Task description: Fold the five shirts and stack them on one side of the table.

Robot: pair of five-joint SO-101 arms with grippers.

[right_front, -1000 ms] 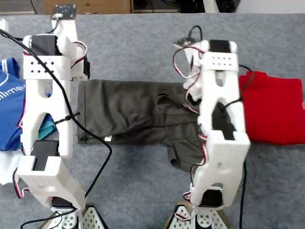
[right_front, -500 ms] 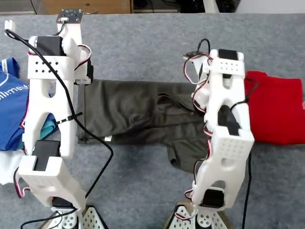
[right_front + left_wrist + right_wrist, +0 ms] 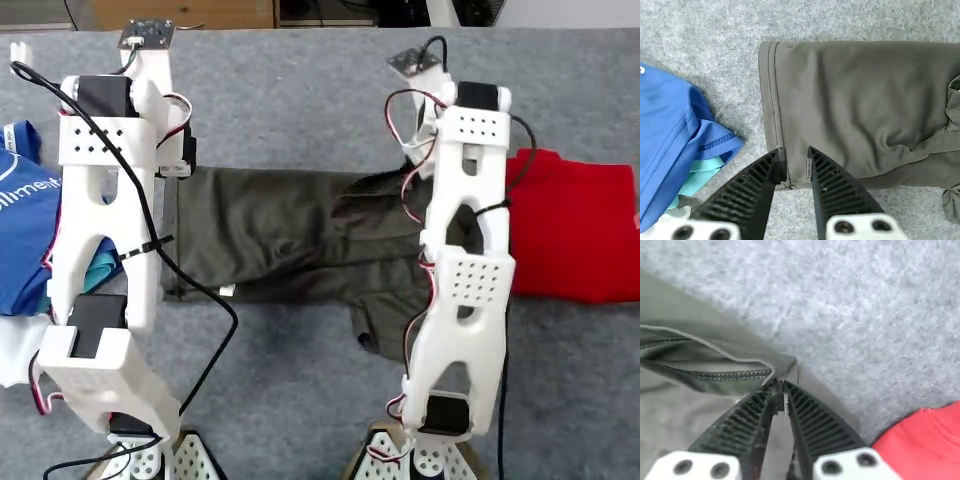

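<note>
While the right gripper [image 3: 779, 388] pinched a fold of the olive shirt [image 3: 280, 235] lying across the table [image 3: 300, 80], the left gripper [image 3: 794, 161] hovered narrowly parted well above its hem [image 3: 771, 100]; it likely needed a firm bite before both lifted evenly together.

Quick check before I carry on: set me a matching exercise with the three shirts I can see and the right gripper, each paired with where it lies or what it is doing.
Things:
1. olive shirt
2. red shirt
3. blue shirt
4. right gripper

Places or states:
A. bunched at the table edge, on the outer side of the left arm
B. shut on a fold of olive fabric
C. spread out between the two arms
D. lying on the outer side of the right arm

Pairs: 1-C, 2-D, 3-A, 4-B
</note>
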